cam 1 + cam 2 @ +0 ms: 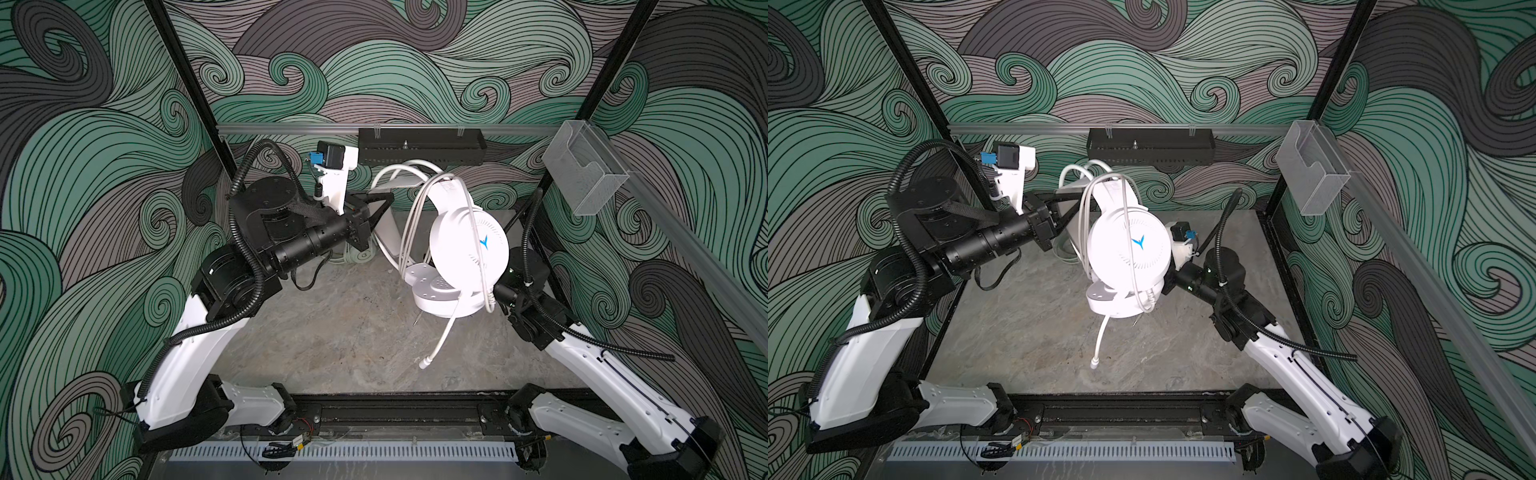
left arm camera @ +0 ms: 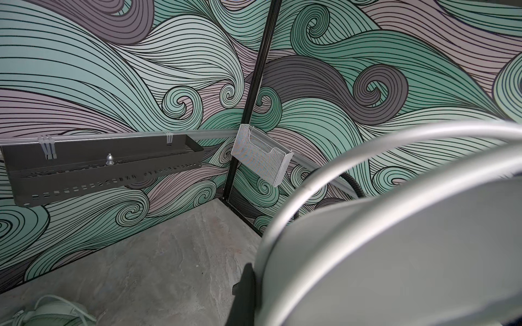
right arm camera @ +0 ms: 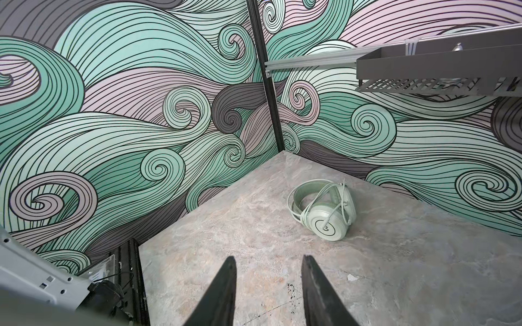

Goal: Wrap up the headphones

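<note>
- Glossy white headset (image 1: pixel 469 245), round ribbed earcup, thin smooth cable (image 1: pixel 444 332) looped over it, hangs above the marbled counter (image 1: pixel 332 332).
- Left gripper (image 1: pixel 388 199) pinches its headband.
- Right gripper (image 3: pixel 268 282): tapered black fingers spread, empty.
- Matte mint headset (image 3: pixel 324 211) lies on the counter.

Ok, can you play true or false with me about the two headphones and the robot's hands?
1. The white headphones lie flat on the table. False: the left gripper holds them up in the air by the headband.
2. The green headphones sit on the table. True.
3. The right gripper is pinching a cable. False: its jaws stand open with nothing between them.
4. The white headphones have a blue mark on the earcup. True.
5. A plug dangles on a cable below the white headphones. True.
</note>
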Robot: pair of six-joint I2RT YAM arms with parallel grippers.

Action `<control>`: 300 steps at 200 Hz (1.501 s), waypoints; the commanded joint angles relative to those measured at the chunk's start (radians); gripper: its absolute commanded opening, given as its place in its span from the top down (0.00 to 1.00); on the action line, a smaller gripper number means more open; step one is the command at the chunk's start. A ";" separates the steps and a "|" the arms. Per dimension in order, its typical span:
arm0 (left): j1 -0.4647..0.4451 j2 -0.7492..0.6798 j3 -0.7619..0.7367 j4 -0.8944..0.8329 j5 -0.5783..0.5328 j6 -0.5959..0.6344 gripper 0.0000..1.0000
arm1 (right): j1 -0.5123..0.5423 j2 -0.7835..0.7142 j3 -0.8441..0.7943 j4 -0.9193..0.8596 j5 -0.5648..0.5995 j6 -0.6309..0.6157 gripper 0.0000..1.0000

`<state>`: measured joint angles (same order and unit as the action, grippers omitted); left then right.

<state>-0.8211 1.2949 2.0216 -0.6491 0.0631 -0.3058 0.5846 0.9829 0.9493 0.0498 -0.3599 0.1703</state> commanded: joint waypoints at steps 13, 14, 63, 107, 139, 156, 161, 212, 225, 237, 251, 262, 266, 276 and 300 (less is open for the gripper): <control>0.003 -0.003 0.043 0.104 0.008 -0.073 1.00 | -0.005 0.004 -0.025 0.049 -0.025 0.017 0.61; 0.003 -0.003 0.042 0.105 0.007 -0.073 1.00 | -0.005 0.004 -0.026 0.049 -0.025 0.018 0.61; 0.010 0.004 0.052 0.138 0.010 -0.097 1.00 | -0.003 -0.004 -0.070 0.051 -0.028 0.028 0.54; 0.011 0.004 0.055 0.158 0.006 -0.108 1.00 | -0.003 -0.013 -0.119 0.062 -0.033 0.049 0.54; 0.011 0.000 0.046 0.167 -0.026 -0.113 1.00 | -0.004 -0.022 -0.153 0.071 -0.044 0.079 0.55; 0.012 -0.002 0.039 0.175 -0.037 -0.117 1.00 | -0.003 -0.027 -0.175 0.077 -0.051 0.101 0.55; 0.013 -0.003 0.039 0.176 -0.040 -0.119 1.00 | -0.003 -0.029 -0.182 0.079 -0.055 0.110 0.56; 0.014 -0.003 0.028 0.192 -0.046 -0.131 1.00 | -0.004 -0.040 -0.272 0.114 -0.067 0.180 0.58; 0.013 -0.005 0.026 0.198 -0.048 -0.134 1.00 | -0.003 -0.041 -0.290 0.126 -0.076 0.197 0.59; 0.013 -0.005 0.025 0.201 -0.049 -0.136 1.00 | -0.004 -0.036 -0.297 0.132 -0.085 0.209 0.60; 0.014 -0.005 0.023 0.206 -0.051 -0.139 1.00 | -0.004 -0.031 -0.307 0.137 -0.091 0.218 0.62; 0.014 -0.003 0.022 0.208 -0.053 -0.141 1.00 | -0.004 -0.029 -0.317 0.147 -0.090 0.223 0.63; 0.014 -0.004 0.022 0.208 -0.053 -0.141 1.00 | -0.003 -0.029 -0.319 0.149 -0.090 0.225 0.63; 0.015 -0.003 0.020 0.212 -0.055 -0.143 1.00 | -0.004 -0.027 -0.324 0.151 -0.087 0.224 0.65; 0.015 -0.003 0.020 0.219 -0.063 -0.142 1.00 | -0.003 -0.024 -0.336 0.153 -0.086 0.227 0.67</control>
<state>-0.8135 1.3056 2.0266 -0.5327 0.0257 -0.3996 0.5838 0.9577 0.6296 0.1631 -0.4313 0.3809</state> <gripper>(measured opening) 0.068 0.334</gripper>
